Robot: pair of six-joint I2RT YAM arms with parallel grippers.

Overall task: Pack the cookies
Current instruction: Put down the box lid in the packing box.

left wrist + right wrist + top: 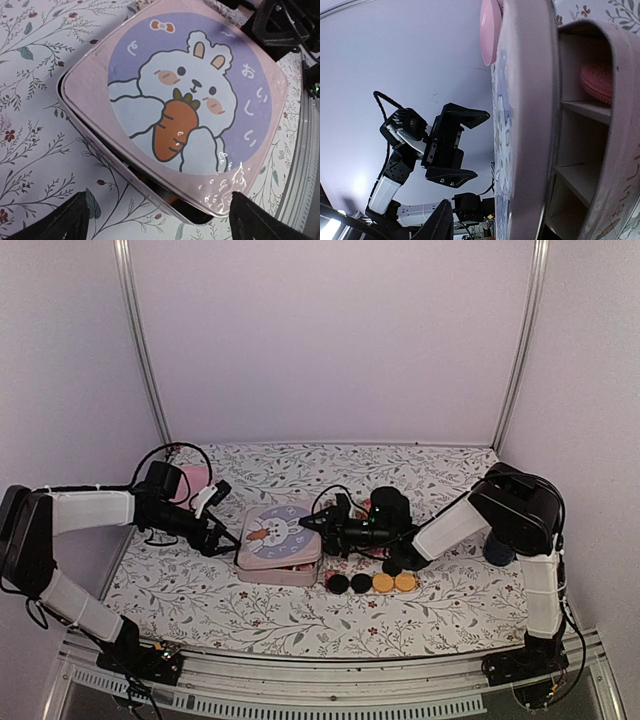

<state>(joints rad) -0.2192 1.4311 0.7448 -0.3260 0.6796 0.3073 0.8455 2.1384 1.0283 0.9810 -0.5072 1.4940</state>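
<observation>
A: Bolted at the near edge, left base [150, 660] and right base [515, 665], leafy-print bench [200, 600] beyond them. What's on the far left?

B: Left arm [90, 510], stretched low across the bench towards the middle. Pink plate [192, 480] just behind it, near the back wall.

A: And its jaws?

B: Left jaws spread wide, nothing in them. Wrist view has both dark fingers [55, 222] at the bottom corners, and the tin [280, 545] sits just ahead, not touched.

A: Tell me about that tin.

B: Pink, square, rounded corners. Lid [190, 110] on top shows a white rabbit hugging an orange carrot on a purple disc. It's not seated: there's a dark gap under the near edge.

A: Right wrist agrees. Lid stands off the tin on this side, dividers showing inside, and a pink cookie [597, 82] lies in one compartment.

B: Right jaws next, right at the lid's right edge.

A: Only one finger [440, 225] in shot. Gripping the lid or free of it? Can't tell.

B: Cookies [383, 582] then: four in a row on the bench, just right of the tin's front corner, under the right arm [450, 525]. Two black on the left, two orange on the right, side by side.
</observation>
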